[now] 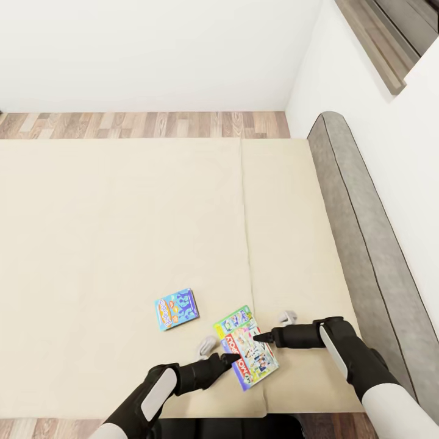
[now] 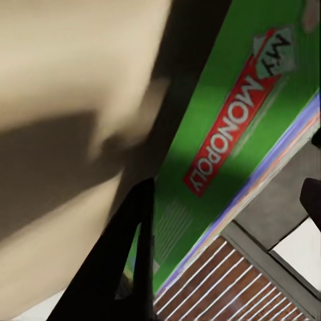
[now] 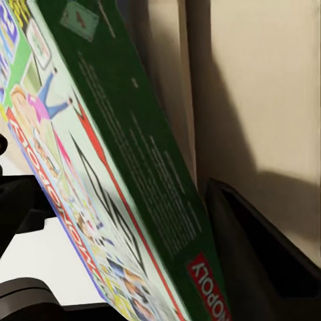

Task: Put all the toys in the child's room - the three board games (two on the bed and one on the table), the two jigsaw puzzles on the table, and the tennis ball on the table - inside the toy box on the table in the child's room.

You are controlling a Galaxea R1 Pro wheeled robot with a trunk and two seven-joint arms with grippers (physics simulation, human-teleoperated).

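Two board games lie on the bed's beige mattress, near its front edge. The mostly blue one lies flat and alone. The green Monopoly one sits between my two grippers. My left gripper touches its near-left edge and my right gripper its far-right edge. In the left wrist view the box's green face with the red logo runs past one dark finger. In the right wrist view its green side rests against a dark finger. Both pairs of fingers are closed.
The grey padded headboard runs along the bed's right side, against a white wall. Wood-plank floor shows beyond the far edge of the bed. A wide stretch of mattress lies to the left of the games.
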